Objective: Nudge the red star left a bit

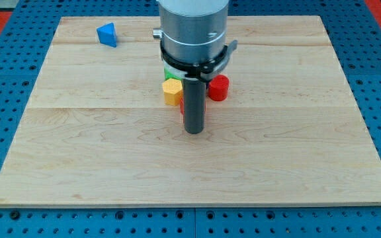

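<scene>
Blocks bunched up mid-board on the wooden table [78, 158], and the arm's grey housing [194, 30] hangs right over them. My tip [194, 131] is down on the wood at the near side of the cluster, a plain rod with nothing to spread or pinch, so no grip state to call. A yellow block [172, 92] sits just left of the rod, with a sliver of green block [169, 71] peeking out just beyond it, under the housing. A red cylinder [219, 87] stands just right of the rod. The red star itself? Only a thin red edge [182, 109] shows at the rod's left side, and I cannot tell its shape. Far off in the far left corner, a blue block [108, 34], wedge-like, sits well apart from everything.
</scene>
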